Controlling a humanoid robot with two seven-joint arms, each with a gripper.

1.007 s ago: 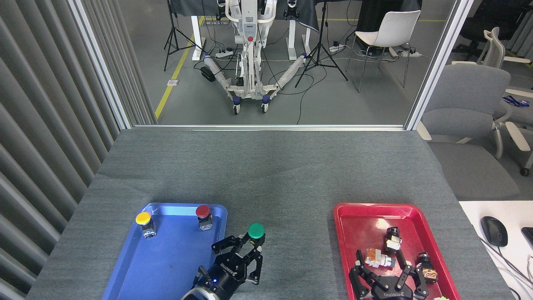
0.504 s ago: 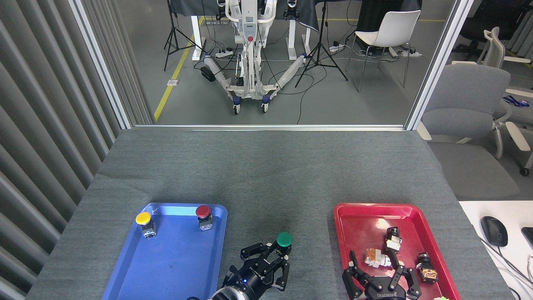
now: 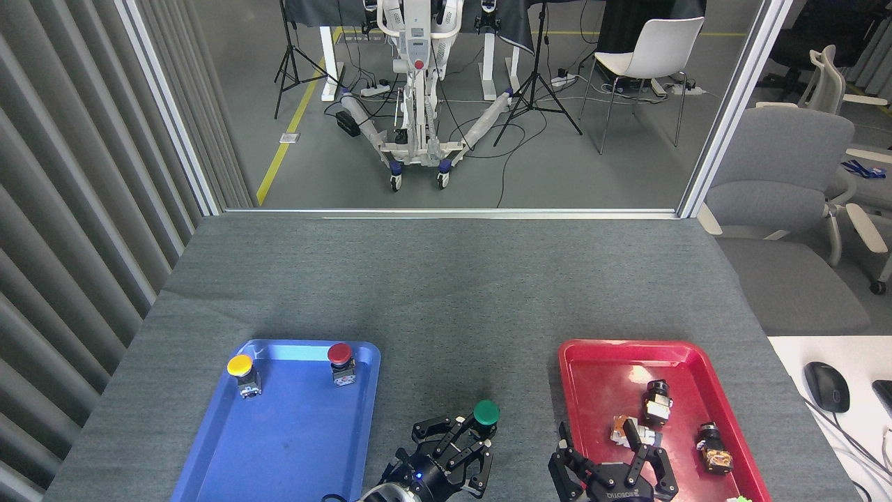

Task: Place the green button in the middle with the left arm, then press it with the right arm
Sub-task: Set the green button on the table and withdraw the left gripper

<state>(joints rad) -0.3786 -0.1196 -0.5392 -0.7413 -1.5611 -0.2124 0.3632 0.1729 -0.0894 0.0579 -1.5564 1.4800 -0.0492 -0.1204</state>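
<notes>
The green button (image 3: 486,413) shows its round green cap over the dark grey cloth of the middle (image 3: 467,362), between the two trays. My left gripper (image 3: 465,440) is shut on it, fingers wrapped around the base, which is hidden. My right gripper (image 3: 605,460) stands open at the near left edge of the red tray (image 3: 566,369), its fingers spread and holding nothing, a little to the right of the green button.
The blue tray (image 3: 286,439) on the left holds a yellow button (image 3: 240,368) and a red button (image 3: 340,357). Several small parts (image 3: 655,403) lie in the red tray. A mouse (image 3: 826,387) sits on a white desk at the right.
My left gripper has carried the green button rightward from beside the blue tray to the cloth between the trays. My right gripper has shifted left toward the red tray's left edge.
</notes>
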